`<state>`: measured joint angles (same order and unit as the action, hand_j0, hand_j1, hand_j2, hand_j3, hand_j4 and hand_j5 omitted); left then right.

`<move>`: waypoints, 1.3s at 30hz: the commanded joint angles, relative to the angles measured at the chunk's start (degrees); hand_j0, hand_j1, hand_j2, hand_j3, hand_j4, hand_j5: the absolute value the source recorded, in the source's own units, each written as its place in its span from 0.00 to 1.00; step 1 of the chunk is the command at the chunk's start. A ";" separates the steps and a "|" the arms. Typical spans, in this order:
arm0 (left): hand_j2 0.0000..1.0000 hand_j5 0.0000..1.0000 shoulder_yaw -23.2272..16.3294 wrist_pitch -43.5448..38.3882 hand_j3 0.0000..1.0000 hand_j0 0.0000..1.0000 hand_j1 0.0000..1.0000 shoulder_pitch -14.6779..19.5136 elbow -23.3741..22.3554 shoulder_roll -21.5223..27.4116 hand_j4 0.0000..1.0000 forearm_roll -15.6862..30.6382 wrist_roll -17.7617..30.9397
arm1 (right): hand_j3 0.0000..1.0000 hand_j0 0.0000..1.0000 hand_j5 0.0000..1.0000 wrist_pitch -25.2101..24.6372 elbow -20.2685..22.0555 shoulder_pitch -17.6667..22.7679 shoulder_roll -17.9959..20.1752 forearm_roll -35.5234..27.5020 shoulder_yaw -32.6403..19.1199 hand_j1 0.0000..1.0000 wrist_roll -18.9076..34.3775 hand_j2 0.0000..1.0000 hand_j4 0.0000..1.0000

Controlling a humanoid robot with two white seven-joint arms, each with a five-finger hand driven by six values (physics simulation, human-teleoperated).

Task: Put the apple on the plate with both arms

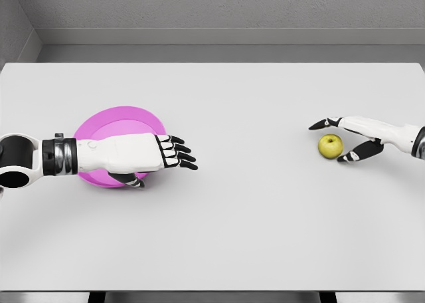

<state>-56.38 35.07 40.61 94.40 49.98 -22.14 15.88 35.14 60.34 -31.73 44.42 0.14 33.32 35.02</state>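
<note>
A yellow-green apple rests on the white table at the right. My right hand reaches in from the right edge, its fingers spread on either side of the apple, one fingertip behind it and another in front; no firm grasp shows. A pink plate lies at the left. My left hand hovers over the plate's near right part, fingers extended and pointing right, thumb tucked below, holding nothing. The arm hides part of the plate.
The white table spans the whole view, with its front edge along the bottom. A grey wall stands behind the far edge.
</note>
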 commanded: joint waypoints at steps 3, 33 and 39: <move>1.00 1.00 0.04 -0.07 1.00 1.00 1.00 0.00 -0.01 0.03 1.00 0.34 -0.06 | 0.69 0.69 0.69 -0.14 0.13 0.00 0.05 -0.40 -0.01 0.69 -0.02 0.69 0.69; 1.00 1.00 0.04 -0.07 1.00 1.00 1.00 0.00 -0.01 0.03 1.00 0.34 -0.06 | 0.60 0.60 0.60 -0.14 17.62 -0.61 -4.26 -7.34 6.93 0.60 -0.02 0.60 0.60; 1.00 1.00 0.04 -0.07 1.00 1.00 1.00 0.00 -0.01 0.03 1.00 0.34 0.03 | 0.60 0.60 0.60 -0.14 17.01 -2.37 -9.35 -6.47 9.04 0.60 -0.02 0.60 0.60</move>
<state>-56.39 35.07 40.61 94.39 49.98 -22.17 15.91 35.15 77.24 -34.10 36.56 -6.23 41.83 35.02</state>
